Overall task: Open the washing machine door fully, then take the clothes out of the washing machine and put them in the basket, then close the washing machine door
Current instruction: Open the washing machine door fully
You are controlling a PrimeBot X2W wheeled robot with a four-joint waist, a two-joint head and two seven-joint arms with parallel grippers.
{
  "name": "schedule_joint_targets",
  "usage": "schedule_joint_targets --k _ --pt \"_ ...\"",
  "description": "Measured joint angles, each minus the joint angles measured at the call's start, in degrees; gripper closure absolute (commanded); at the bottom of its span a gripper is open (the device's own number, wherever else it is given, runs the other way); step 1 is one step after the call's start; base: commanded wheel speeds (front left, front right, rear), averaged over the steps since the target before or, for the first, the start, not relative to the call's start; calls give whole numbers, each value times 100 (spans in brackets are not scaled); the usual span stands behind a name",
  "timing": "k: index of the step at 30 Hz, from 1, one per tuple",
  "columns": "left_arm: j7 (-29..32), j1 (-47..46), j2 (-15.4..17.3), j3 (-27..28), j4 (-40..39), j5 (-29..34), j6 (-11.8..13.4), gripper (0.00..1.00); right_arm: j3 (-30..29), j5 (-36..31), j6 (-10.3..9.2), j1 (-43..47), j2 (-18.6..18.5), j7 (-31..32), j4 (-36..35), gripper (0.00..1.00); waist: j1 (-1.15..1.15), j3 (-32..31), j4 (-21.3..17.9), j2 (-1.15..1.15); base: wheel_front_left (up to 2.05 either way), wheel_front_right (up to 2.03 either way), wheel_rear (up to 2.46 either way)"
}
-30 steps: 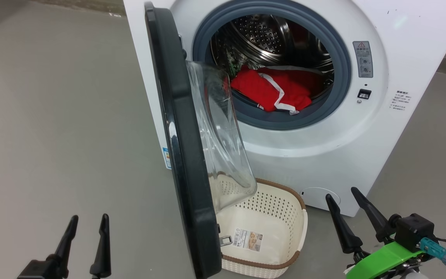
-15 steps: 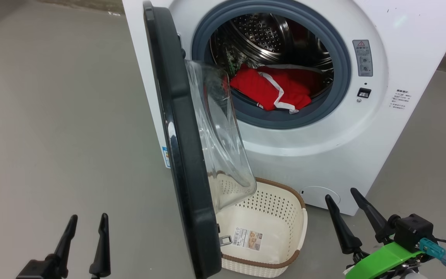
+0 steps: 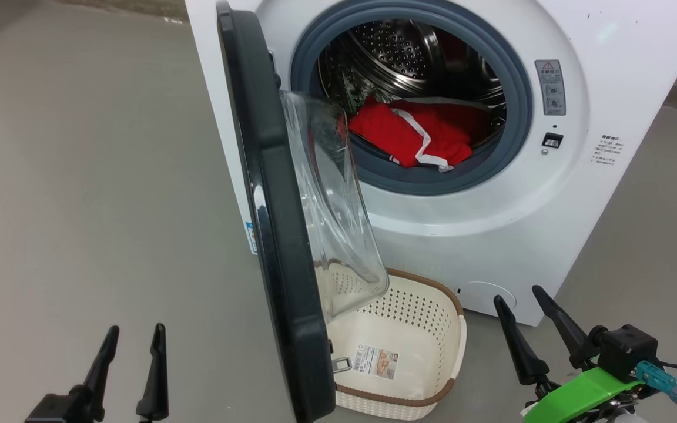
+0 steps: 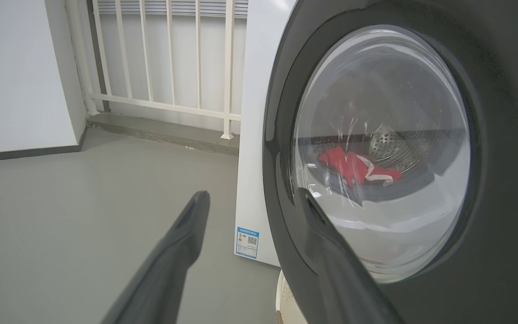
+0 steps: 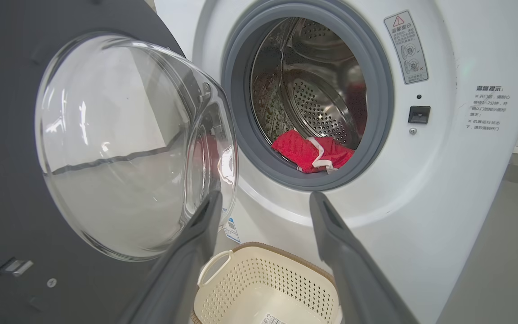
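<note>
Head view: door (image 3: 274, 235) edge-on over basket (image 3: 459, 346), wide grey floor (image 3: 80, 205) leftward

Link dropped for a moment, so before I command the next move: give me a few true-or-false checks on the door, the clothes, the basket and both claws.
1. The washing machine door is swung open, leaving the drum opening uncovered. True.
2. The clothes lie in the basket. False: they lie in the drum, at its front lip; the basket holds no clothes.
3. The left claw and right claw are both open and hold nothing. True.
4. The basket stands behind the machine, far from the door. False: it stands on the floor in front of the washing machine, right by the open door's lower edge.
</note>
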Motion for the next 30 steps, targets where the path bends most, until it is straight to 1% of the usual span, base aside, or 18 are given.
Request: schedule_joint_targets --k 1,3,4,5,6,13,17,22,30 --pt "0 0 0 0 0 0 0 12 0 0 0 0 0 0 0 0 0 0 0 0 0 0 0" --pt "0 -1 0 -7 -11 -35 0 53 -46 0 0 0 13 0 9 0 0 8 -5 0 0 0 0" --pt "0 -1 0 -11 -25 -40 0 63 -65 0 0 0 13 0 10 0 0 11 -6 0 0 0 0" --pt "0 -1 0 -18 -53 -40 0 93 -75 0 0 -1 13 0 11 0 0 13 -5 0 0 0 0" --pt "0 -1 0 -22 -88 -41 0 100 -79 0 0 -1 14 0 11 0 0 14 -5 0 0 0 0" --pt "3 -4 15 -51 -391 -41 11 100 -87 1 0 -2 43 0 23 0 0 22 -19 0 0 0 0" --pt "8 -21 51 -68 -735 -38 65 100 -85 2 0 -2 54 0 33 0 -1 28 -33 0 0 0 0" --pt "9 -168 49 -155 -1378 -27 127 100 -77 12 0 -3 77 0 37 0 0 28 -47 0 0 0 0" --pt "145 -276 34 -555 -2458 36 108 100 -13 13 0 -4 126 0 41 0 0 8 -115 0 0 0 0"
